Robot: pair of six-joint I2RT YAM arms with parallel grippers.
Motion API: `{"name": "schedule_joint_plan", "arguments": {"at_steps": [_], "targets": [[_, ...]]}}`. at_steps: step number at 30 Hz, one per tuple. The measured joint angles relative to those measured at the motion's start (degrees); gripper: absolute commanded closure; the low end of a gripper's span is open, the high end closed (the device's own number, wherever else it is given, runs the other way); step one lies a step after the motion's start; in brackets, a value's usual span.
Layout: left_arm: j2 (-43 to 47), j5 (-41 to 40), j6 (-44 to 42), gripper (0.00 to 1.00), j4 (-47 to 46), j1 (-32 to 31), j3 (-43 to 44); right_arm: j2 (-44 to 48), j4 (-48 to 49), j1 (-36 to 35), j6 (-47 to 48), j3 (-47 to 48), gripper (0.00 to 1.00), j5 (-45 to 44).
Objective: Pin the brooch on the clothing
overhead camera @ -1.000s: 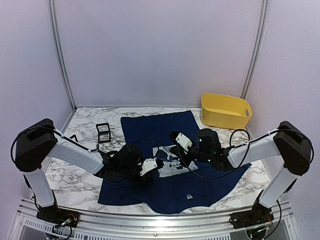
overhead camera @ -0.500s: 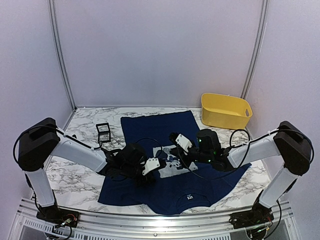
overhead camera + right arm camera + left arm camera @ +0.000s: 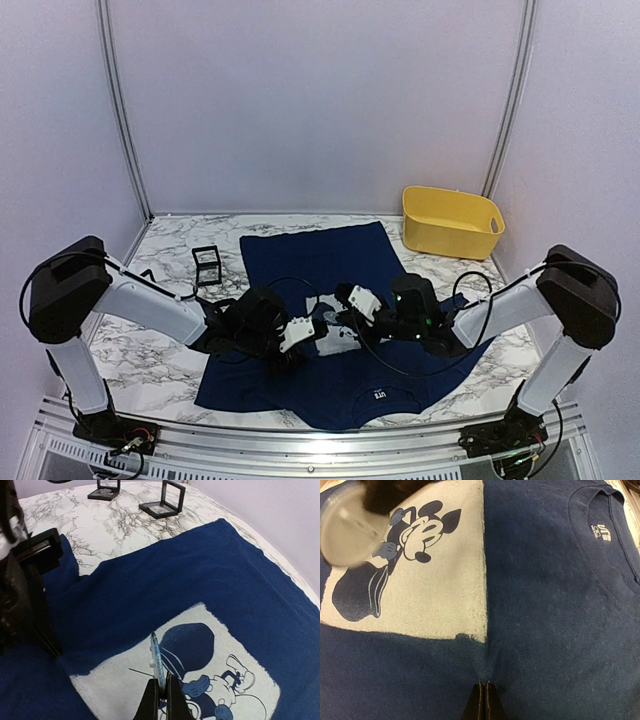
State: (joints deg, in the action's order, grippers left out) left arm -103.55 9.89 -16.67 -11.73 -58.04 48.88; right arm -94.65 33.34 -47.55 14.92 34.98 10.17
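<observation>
A: State of the left gripper?

B: Shut tight, tips pressed down on the navy T-shirt just below the bottom corner of the pale grey mouse print. Could not tell whether any cloth was caught between them.

A: And the right gripper?

B: Clamped on the brooch, held edge-on over the print, with a thin pin jutting to one side. Could not tell whether touching the cloth or just above it.

A: Whereabouts of the shirt?

B: Spread on the marble table, collar toward the arm bases, reached by both arms.

A: Counts?

B: Counted one shirt, one brooch, one yellow basket at the far right, and two black square frames beyond the shirt.

A: Differences between views?

B: Saw both frames only from the right wrist and made out just one from overhead. Found the basket only from overhead. Saw the white neck label most clearly from the left wrist, and the brooch there only as a blurred clear disc over the print's top corner.
</observation>
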Motion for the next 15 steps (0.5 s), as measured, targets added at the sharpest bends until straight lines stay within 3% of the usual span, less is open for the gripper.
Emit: {"name": "schedule_joint_plan", "arguments": {"at_steps": [15], "targets": [[2.3, 6.4, 3.0, 1.0, -0.9, 2.3, -1.4, -12.1, 28.0, -7.0, 9.2, -7.0, 1.0, -1.4]]}}
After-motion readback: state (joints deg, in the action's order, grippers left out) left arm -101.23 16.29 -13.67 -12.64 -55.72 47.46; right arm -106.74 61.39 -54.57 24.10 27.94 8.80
